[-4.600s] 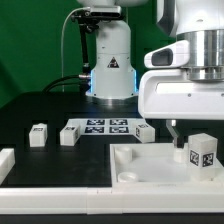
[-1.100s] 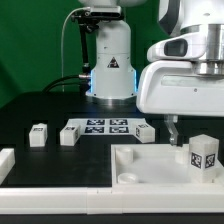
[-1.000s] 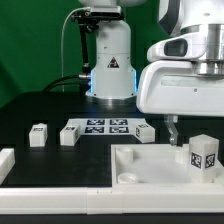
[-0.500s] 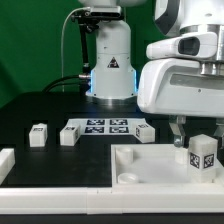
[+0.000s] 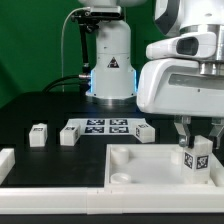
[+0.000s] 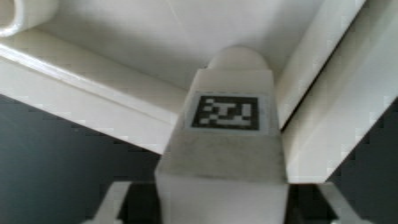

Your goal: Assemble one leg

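hand [image 5: 196, 137] straddles leg [image 5: 197, 159] | leg stands between fingers [image 5: 183, 132]

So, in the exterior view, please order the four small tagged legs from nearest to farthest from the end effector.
1. The leg at the end effector, on the large white part at the exterior view's right: leg.
2. The leg right of the marker board.
3. The leg left of that board.
4. The leftmost leg.
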You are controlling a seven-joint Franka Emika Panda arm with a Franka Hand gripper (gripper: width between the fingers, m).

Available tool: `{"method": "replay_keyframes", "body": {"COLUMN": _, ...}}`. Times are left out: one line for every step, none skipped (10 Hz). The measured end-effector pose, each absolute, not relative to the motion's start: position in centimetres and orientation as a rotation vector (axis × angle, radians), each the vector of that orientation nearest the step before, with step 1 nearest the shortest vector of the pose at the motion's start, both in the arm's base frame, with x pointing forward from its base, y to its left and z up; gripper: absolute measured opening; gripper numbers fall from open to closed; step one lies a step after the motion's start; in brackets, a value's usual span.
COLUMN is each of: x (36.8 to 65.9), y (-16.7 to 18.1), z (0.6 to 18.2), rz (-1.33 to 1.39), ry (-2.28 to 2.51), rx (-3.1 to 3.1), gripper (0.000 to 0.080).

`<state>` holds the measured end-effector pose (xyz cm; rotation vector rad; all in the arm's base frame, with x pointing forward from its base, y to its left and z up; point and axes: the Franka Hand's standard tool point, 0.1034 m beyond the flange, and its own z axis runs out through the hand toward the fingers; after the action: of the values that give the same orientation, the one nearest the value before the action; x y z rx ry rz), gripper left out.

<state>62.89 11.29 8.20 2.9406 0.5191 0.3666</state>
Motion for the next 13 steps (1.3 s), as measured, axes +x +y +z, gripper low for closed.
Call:
{"method": "replay_keyframes", "body": {"x": 62.9, "y": 11.3, "z": 8.2, "rz": 0.378, "ry": 0.373, "rx": 2.974, "gripper": 0.0303}}
{"method": "replay_keyframes", "body": {"x": 62.9, "y": 11.2, "z": 8.2, "rz": 0.405, "ry": 0.150, "rx": 3.008, "gripper": 0.0303}}
{"method": "replay_keyframes", "body": {"x": 62.9, "y": 11.5, "z": 8.3, "rz": 0.440, "ry": -0.099, "rx": 3.029, "gripper": 0.0303}}
{"method": "replay_keyframes", "body": {"x": 62.9, "y": 11.7, "z": 8.3, "rz": 0.457, "ry": -0.247, "rx": 3.031, "gripper": 0.0300}}
{"method": "replay_keyframes", "body": {"x": 62.9, "y": 11.9, "z": 8.2, "rz": 0.466, "ry": -0.488, "rx": 3.024, "gripper": 0.0300}}
{"method": "replay_keyframes", "body": {"x": 62.9, "y": 11.7, "z": 8.2, "rz": 0.469, "ry": -0.603, "rx": 3.011, "gripper": 0.0300}}
{"method": "replay_keyframes", "body": {"x": 62.8, "y": 11.5, "z": 8.1, "rz": 0.463, "ry": -0.795, "rx": 2.990, "gripper": 0.0300}}
{"method": "replay_keyframes", "body": {"x": 62.7, "y": 11.2, "z": 8.1, "rz": 0.461, "ry": -0.903, "rx": 2.962, "gripper": 0.0304}}
{"method": "replay_keyframes", "body": {"x": 62.7, "y": 11.0, "z": 8.1, "rz": 0.472, "ry": -1.106, "rx": 2.899, "gripper": 0.0313}}
{"method": "replay_keyframes", "body": {"x": 62.6, "y": 10.7, "z": 8.1, "rz": 0.483, "ry": -1.156, "rx": 2.867, "gripper": 0.0313}}
{"method": "replay_keyframes", "body": {"x": 62.3, "y": 10.3, "z": 8.2, "rz": 0.477, "ry": -1.268, "rx": 2.805, "gripper": 0.0322}}
{"method": "replay_keyframes", "body": {"x": 61.9, "y": 9.5, "z": 8.2, "rz": 0.461, "ry": -1.371, "rx": 2.724, "gripper": 0.0328}}
{"method": "replay_keyframes", "body": {"x": 61.8, "y": 9.0, "z": 8.2, "rz": 0.475, "ry": -1.431, "rx": 2.668, "gripper": 0.0330}}
